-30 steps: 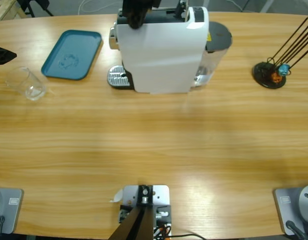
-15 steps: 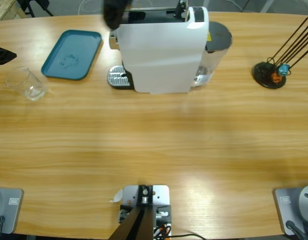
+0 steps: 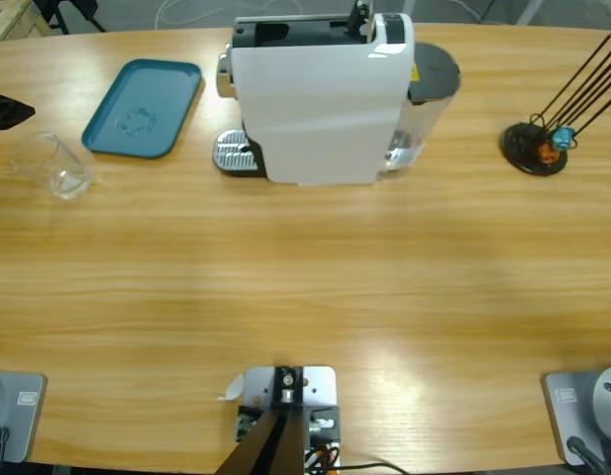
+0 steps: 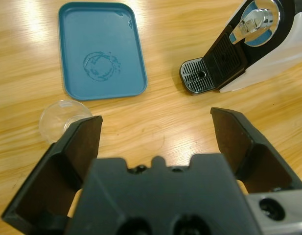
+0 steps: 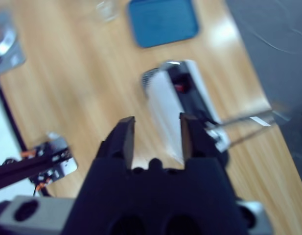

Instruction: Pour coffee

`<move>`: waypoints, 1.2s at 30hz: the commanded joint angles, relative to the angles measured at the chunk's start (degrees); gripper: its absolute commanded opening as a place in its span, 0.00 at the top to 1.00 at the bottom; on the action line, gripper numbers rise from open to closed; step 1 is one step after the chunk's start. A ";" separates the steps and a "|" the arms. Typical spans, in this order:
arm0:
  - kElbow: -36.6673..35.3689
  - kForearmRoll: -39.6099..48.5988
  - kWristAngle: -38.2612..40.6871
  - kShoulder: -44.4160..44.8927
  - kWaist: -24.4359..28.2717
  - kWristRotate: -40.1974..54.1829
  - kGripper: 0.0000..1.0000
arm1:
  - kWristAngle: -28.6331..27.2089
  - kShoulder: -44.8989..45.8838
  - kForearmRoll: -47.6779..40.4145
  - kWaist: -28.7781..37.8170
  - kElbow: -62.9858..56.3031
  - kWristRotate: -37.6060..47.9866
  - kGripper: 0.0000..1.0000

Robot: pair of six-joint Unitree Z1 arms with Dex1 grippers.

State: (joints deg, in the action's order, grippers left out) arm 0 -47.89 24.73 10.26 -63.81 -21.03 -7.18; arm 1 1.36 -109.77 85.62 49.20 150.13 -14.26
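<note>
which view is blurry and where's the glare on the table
Right wrist view: smeared throughout, coffee machine and tray soft. Left wrist view: crisp, bright streaks across the table beside the tray. High view: sharp, soft sheen low on the wood.

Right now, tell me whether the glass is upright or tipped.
Upright: the glass stands on the table, its round rim facing up.

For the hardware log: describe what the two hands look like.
Both hands are matte black plastic. The left hand has two broad, flat, paddle-like jaws on a blocky body with round recesses and a pale grey bracket at one corner. The right hand has the same build with a grey wrist piece. No markings or cables are visible.
</note>
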 commanded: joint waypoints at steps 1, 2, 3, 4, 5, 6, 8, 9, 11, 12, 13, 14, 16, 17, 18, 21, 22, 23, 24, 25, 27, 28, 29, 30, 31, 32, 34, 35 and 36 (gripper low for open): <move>1.84 0.59 0.38 -0.84 -0.50 0.42 0.04 | -23.51 15.04 -20.05 0.99 -23.33 3.25 1.00; 1.80 0.59 0.36 -0.79 -0.50 0.42 0.04 | -25.23 17.94 -27.23 0.99 -31.78 5.89 1.00; 1.80 0.60 0.32 -0.65 -0.52 0.42 0.04 | -26.46 20.73 -34.63 0.95 -40.15 8.86 1.00; 1.78 0.59 0.32 -0.62 -0.52 0.42 0.04 | -27.18 23.33 -43.61 0.86 -49.31 10.90 1.00; 1.75 0.59 0.34 -0.65 -0.52 0.42 0.04 | -27.13 24.62 -50.01 0.90 -55.30 10.55 1.00; 1.75 0.59 0.36 -0.70 -0.54 0.42 0.04 | -26.22 24.95 -54.81 1.20 -59.70 8.90 1.00; 1.66 0.59 0.38 -0.93 -0.56 0.42 0.04 | -23.18 24.30 -59.50 2.02 -64.34 6.98 1.00; 1.66 0.59 0.38 -1.11 -0.59 0.42 0.04 | -22.09 24.18 -60.78 2.04 -65.67 6.80 1.00; 1.59 0.50 0.38 -1.28 -0.59 0.42 0.04 | -20.01 24.14 -61.91 2.04 -67.15 5.56 1.00; 1.57 0.46 0.38 -1.34 -0.65 0.42 0.04 | -20.52 23.90 -61.84 2.04 -67.43 5.26 1.00; 1.59 0.41 0.38 -1.42 -0.68 0.42 0.04 | -22.21 23.46 -61.64 2.04 -67.52 5.20 1.00; 1.59 0.36 0.38 -1.50 -0.72 0.42 0.04 | -22.67 23.05 -61.12 2.04 -67.41 5.20 1.00; 1.61 0.32 0.38 -1.58 -0.75 0.42 0.04 | -22.10 22.28 -60.22 2.04 -67.32 5.45 1.00; 1.61 0.32 0.38 -1.64 -0.75 0.42 0.04 | -21.61 21.96 -60.22 2.15 -67.43 5.54 1.00; 1.66 0.32 0.38 -1.64 -0.75 0.42 0.04 | -20.84 21.58 -60.22 2.22 -67.43 5.56 1.00; 1.66 0.32 0.38 -1.67 -0.77 0.42 0.04 | -20.45 19.59 -60.22 2.22 -67.03 5.63 1.00; 1.66 0.32 0.38 -1.71 -0.77 0.42 0.04 | -20.87 18.96 -60.22 2.22 -66.76 5.45 1.00; 1.66 0.32 0.38 -1.76 -0.77 0.42 0.04 | -21.47 18.15 -60.22 2.22 -66.38 4.99 1.00; 1.64 0.32 0.38 -1.76 -0.77 0.42 0.04 | -22.52 17.27 -60.12 2.22 -65.88 4.45 1.00; 1.66 0.32 0.38 -1.83 -0.77 0.43 0.04 | -23.54 16.34 -59.85 2.22 -65.30 4.08 1.00; 1.66 0.32 0.38 -1.85 -0.77 0.42 0.04 | -26.36 14.39 -59.43 2.23 -64.11 2.78 1.00; 1.66 0.32 0.38 -1.85 -0.77 0.42 0.04 | -27.53 13.81 -59.34 2.27 -63.69 2.43 1.00; 1.66 0.32 0.38 -1.86 -0.77 0.42 0.04 | -28.61 13.14 -59.31 2.27 -63.25 2.02 1.00; 1.66 0.32 0.38 -1.93 -0.77 0.42 0.04 | -29.59 12.58 -59.25 2.30 -62.86 1.64 1.00; 1.66 0.32 0.38 -2.00 -0.77 0.42 0.04 | -30.63 12.07 -59.13 2.30 -62.42 1.09 1.00; 1.66 0.32 0.38 -2.02 -0.77 0.42 0.04 | -31.58 11.68 -58.87 2.30 -61.88 0.88 1.00; 1.66 0.32 0.38 -2.09 -0.77 0.42 0.04 | -32.25 11.47 -58.81 2.30 -61.19 0.46 1.00; 1.66 0.32 0.38 -2.15 -0.77 0.42 0.04 | -32.46 11.45 -58.80 2.36 -60.93 0.25 1.00; 1.66 0.30 0.38 -2.22 -0.77 0.42 0.04 | -32.58 11.52 -58.73 2.50 -60.66 0.21 1.00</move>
State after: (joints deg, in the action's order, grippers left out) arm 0 -47.89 24.73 10.26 -64.11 -21.30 -7.18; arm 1 -28.42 -94.69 25.81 50.98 87.89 -12.45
